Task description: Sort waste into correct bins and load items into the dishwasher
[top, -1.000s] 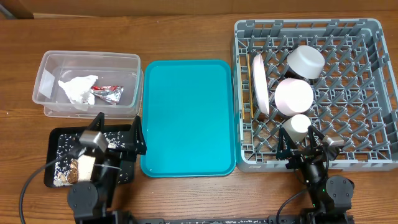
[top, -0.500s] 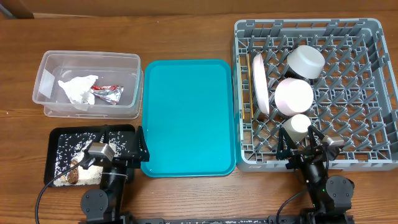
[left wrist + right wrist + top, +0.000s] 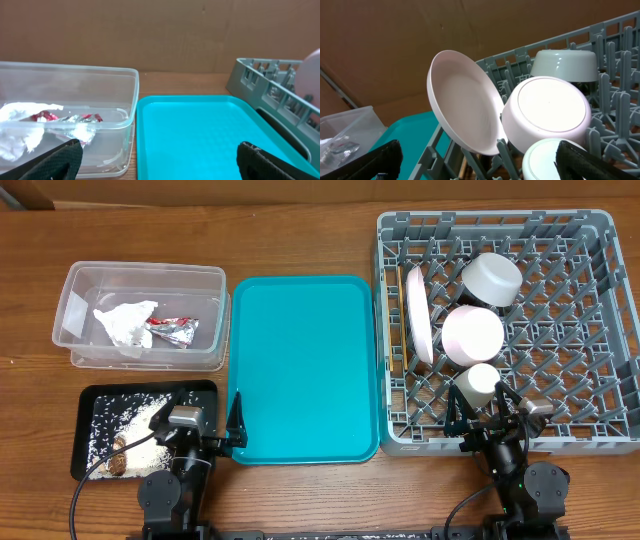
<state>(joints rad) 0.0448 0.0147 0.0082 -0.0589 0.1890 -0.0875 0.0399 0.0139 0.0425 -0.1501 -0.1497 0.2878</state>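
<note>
Looking down, we find both claws spread wide and empty: the left claw [image 3: 159, 159] sits at the teal tray's [image 3: 300, 360] near left corner, and the right claw [image 3: 483, 418] at the dish rack's [image 3: 600, 330] near edge, close to the cream cup [image 3: 479, 383]. The napkin [image 3: 125, 322] and foil wrapper [image 3: 172, 331], its print too small for us to read, lie in the clear tub [image 3: 140, 275], with rice [image 3: 140, 435] and brown scraps in the black tray [image 3: 90, 395]. The pink plate [image 3: 420, 315], pink bowl [image 3: 471, 335], white bowl [image 3: 490, 277] and cup stand in the rack on the desk [image 3: 300, 230].
</note>
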